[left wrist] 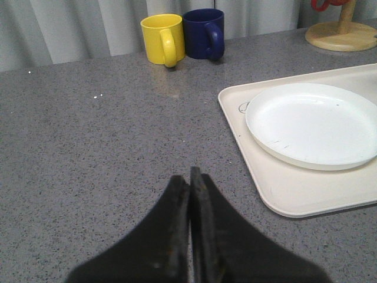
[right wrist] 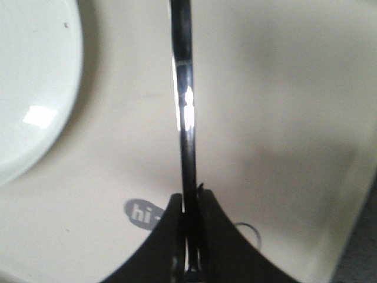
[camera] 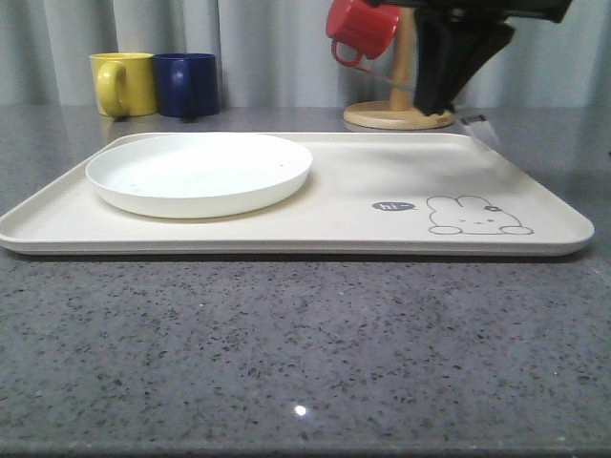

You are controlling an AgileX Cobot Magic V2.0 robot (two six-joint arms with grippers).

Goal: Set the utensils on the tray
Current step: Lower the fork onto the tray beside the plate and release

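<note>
The cream tray (camera: 363,176) lies across the grey counter with a rabbit drawing (camera: 475,217) at its right. A round white plate (camera: 199,172) sits on its left half. Just above the tray's far right part hangs my right gripper (camera: 437,103), shut on a slim silver metal utensil (right wrist: 184,112). The utensil is seen edge-on, pointing out past the fingertips over bare tray (right wrist: 277,118) beside the plate (right wrist: 26,88); which utensil it is I cannot tell. My left gripper (left wrist: 189,174) is shut and empty over the counter, left of the tray (left wrist: 288,191) and plate (left wrist: 312,124).
A yellow mug (camera: 122,83) and a blue mug (camera: 186,84) stand behind the tray's far left corner. A red mug (camera: 361,29) hangs on the wooden mug stand (camera: 396,116) behind the tray, close to my right gripper. Grey curtains close off the back.
</note>
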